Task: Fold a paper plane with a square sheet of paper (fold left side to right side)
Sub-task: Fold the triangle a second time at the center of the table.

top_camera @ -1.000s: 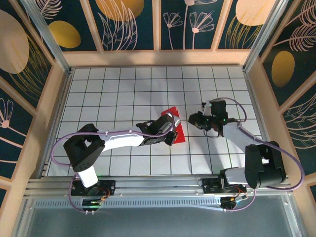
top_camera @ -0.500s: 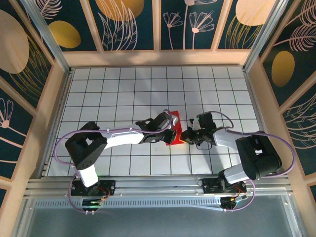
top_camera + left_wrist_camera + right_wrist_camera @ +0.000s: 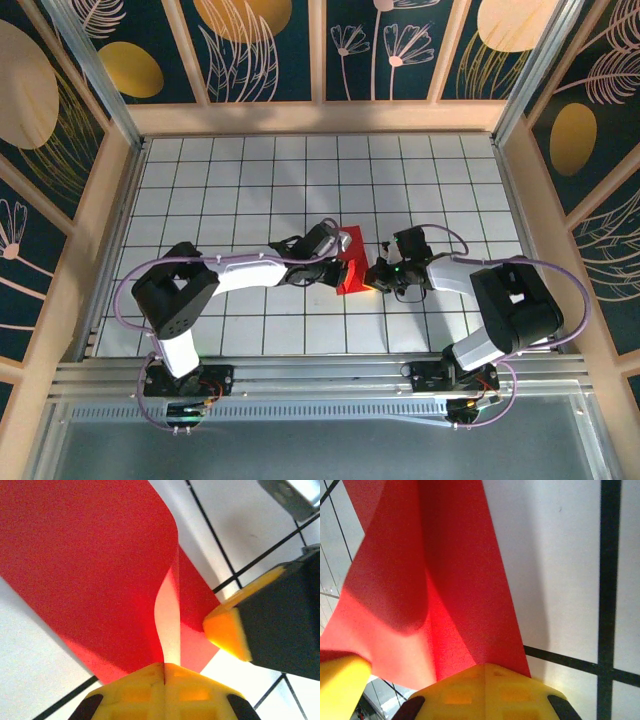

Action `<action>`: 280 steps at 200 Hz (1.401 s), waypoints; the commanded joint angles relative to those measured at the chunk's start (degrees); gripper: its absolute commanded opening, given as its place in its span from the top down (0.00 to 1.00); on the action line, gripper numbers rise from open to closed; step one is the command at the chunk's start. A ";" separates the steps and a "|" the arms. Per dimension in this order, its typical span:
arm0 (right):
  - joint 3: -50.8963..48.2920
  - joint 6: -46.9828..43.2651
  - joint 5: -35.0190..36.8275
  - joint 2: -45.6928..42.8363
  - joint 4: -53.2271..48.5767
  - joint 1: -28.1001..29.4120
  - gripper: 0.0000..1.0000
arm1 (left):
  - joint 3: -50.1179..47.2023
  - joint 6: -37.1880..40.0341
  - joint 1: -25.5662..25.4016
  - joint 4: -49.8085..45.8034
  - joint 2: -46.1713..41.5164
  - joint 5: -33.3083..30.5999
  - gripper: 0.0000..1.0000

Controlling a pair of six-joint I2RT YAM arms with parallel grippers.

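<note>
Paper first: your square sheet of paper (image 3: 355, 272) is lying near the middle of the table (image 3: 230, 170), a little toward the near edge and the right edge. It is partly doubled over rather than flat. Your left gripper (image 3: 341, 263) is reaching across from the left edge side, with its jaws clamping tight on the sheet. In the left wrist view its yellow fingers (image 3: 135, 692) are meeting on the red paper, which is rising out of them as a curved, lifted flap. Your right gripper (image 3: 376, 277) is sitting at the sheet's right border, its jaws likewise pinching the paper with no gap. In the right wrist view the sheet is fanning out from its closed fingers (image 3: 515, 692). You are holding the two grippers just beside each other on the same sheet.
</note>
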 commanded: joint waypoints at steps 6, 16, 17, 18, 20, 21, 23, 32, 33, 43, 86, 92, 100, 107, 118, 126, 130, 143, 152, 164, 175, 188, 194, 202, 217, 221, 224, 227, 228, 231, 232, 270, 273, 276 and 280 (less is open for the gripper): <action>0.51 -1.63 2.92 1.56 -3.50 0.51 1.00 | -0.68 1.64 1.27 0.08 1.76 1.91 1.00; 0.60 -1.64 2.87 1.61 -3.44 0.53 1.00 | -0.47 1.95 1.47 0.04 2.17 1.82 1.00; 0.68 -1.63 2.87 1.60 -3.43 0.54 1.00 | -0.46 2.00 1.47 0.04 2.20 1.78 1.00; 0.72 -1.63 2.87 1.64 -3.47 0.55 1.00 | -0.41 2.02 1.47 0.05 2.21 1.80 1.00; 0.71 -1.63 2.87 1.71 -3.43 0.48 1.00 | -0.44 2.11 1.54 0.07 2.29 1.75 1.00; 0.69 -1.63 2.87 1.74 -3.42 0.52 1.00 | -0.40 2.17 1.56 0.07 2.35 1.74 1.00; 0.68 -1.67 2.87 1.76 -3.42 0.48 1.00 | -0.35 2.25 1.58 0.08 2.43 1.74 1.00; 0.81 -1.72 2.74 1.77 -3.48 0.61 1.00 | -0.12 2.48 1.65 0.00 2.80 1.52 1.00; 0.79 -1.72 2.76 1.81 -3.49 0.58 1.00 | -0.06 2.53 1.65 0.00 2.82 1.49 1.00; 0.94 -1.78 2.72 1.99 -3.66 0.62 1.00 | 0.23 2.75 1.74 -0.09 3.16 1.25 1.00; 1.03 -1.94 2.83 2.02 -3.88 0.64 1.00 | 0.58 3.19 2.09 -0.10 4.22 0.37 1.00; 0.96 -1.98 2.95 1.96 -3.95 0.64 1.00 | 0.60 3.26 2.22 -0.10 4.32 0.33 1.00; 0.94 -1.98 2.97 2.04 -4.10 0.66 1.00 | 0.69 3.34 2.33 -0.05 4.36 0.33 1.00; 0.97 -2.07 2.96 2.12 -4.06 0.71 1.00 | 0.78 3.36 2.42 -0.09 4.50 0.09 1.00; 1.00 -2.08 3.05 2.16 -4.17 0.64 1.00 | 0.78 3.45 2.53 -0.09 4.50 -0.12 1.00; 0.95 -2.07 3.05 2.13 -4.20 0.68 1.00 | 0.87 3.42 2.61 -0.18 4.39 -0.40 1.00; 0.99 -2.07 3.05 2.12 -4.13 0.64 1.00 | 0.87 3.52 2.62 -0.18 4.43 -0.54 1.00; 0.95 -2.07 3.14 2.17 -4.21 0.65 1.00 | 1.01 3.67 2.93 -0.27 4.38 -0.77 1.00; 0.99 -2.16 3.14 2.28 -4.29 0.64 1.00 | 0.96 3.71 3.00 -0.28 4.47 -0.99 1.00; 0.99 -2.16 3.14 2.21 -4.22 0.65 1.00 | 1.10 3.80 3.23 -0.27 4.60 -0.82 1.00; 0.99 -2.16 3.14 2.29 -4.25 0.66 1.00 | 1.26 3.81 3.33 -0.16 4.86 -0.61 1.00; 1.00 -2.16 3.07 2.37 -4.21 0.64 1.00 | 1.48 3.73 3.42 -0.10 5.04 -0.72 1.00; 0.97 -2.16 3.05 2.31 -4.21 0.64 1.00 | 1.48 3.72 3.42 -0.01 5.08 -0.73 1.00; 0.91 -2.16 2.98 2.41 -4.22 0.69 1.00 | 1.57 3.67 3.50 0.08 5.09 -0.81 1.00; 0.87 -2.21 3.05 2.42 -4.27 0.69 1.00 | 1.81 3.84 3.59 0.00 5.28 -0.83 1.00; 0.85 -2.24 3.00 2.45 -4.23 0.66 1.00 | 1.96 3.91 3.63 -0.15 5.37 -0.86 1.00; 0.85 -2.25 2.92 2.40 -4.23 0.68 1.00 | 2.05 3.97 3.66 -0.24 5.42 -0.94 1.00; 0.85 -2.29 2.95 2.42 -4.26 0.64 1.00 | 2.09 3.98 3.67 -0.31 5.39 -0.98 1.00; 0.85 -2.27 2.96 2.40 -4.28 0.64 1.00 | 2.14 3.98 3.67 -0.33 5.48 -0.99 1.00; 0.85 -2.27 2.96 2.46 -4.22 0.64 1.00 | 2.18 4.00 3.67 -0.35 5.53 -0.99 1.00; 0.85 -2.26 3.00 2.42 -4.21 0.68 1.00 | 2.23 4.04 3.72 -0.35 5.59 -0.95 1.00; 0.68 -2.18 3.04 2.43 -4.12 0.66 1.00 | 2.45 4.16 3.76 -0.62 5.87 -1.17 1.00; 0.69 -2.24 3.02 2.46 -4.12 0.64 1.00 | 2.47 4.12 3.76 -0.62 5.91 -1.17 1.00; 0.68 -2.17 3.04 2.42 -4.14 0.64 1.00 | 2.45 4.15 3.76 -0.62 5.87 -1.17 1.00; 0.68 -2.24 3.04 2.42 -4.14 0.64 1.00 | 2.54 4.16 3.76 -0.62 5.91 -1.23 1.00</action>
